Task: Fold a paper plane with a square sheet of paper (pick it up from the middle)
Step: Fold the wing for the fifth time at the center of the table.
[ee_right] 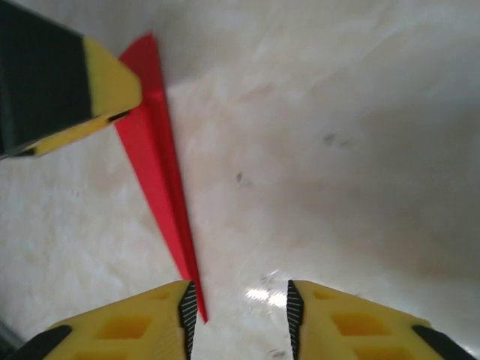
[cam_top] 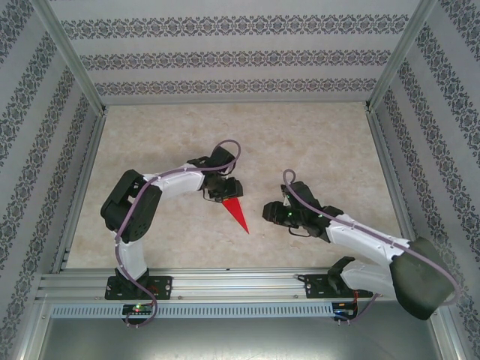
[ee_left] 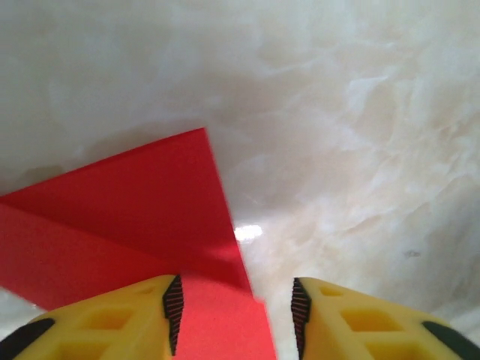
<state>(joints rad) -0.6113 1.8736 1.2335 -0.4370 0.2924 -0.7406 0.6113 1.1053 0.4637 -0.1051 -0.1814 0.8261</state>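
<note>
- Upper half of the frame: bare table, open for passage.
- Centre: paper plane, with left gripper over its wide end and right gripper beside its tip.

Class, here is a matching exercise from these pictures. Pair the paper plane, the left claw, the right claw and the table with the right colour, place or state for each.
Column one:
1. paper plane
2. left claw
3. right claw
4. table

Column two:
A. pale and marbled
B. open, beside the pointed tip
C. red, a narrow dart lying flat
D. open, over the wide end

Pairs: 1-C, 2-D, 3-B, 4-A
</note>
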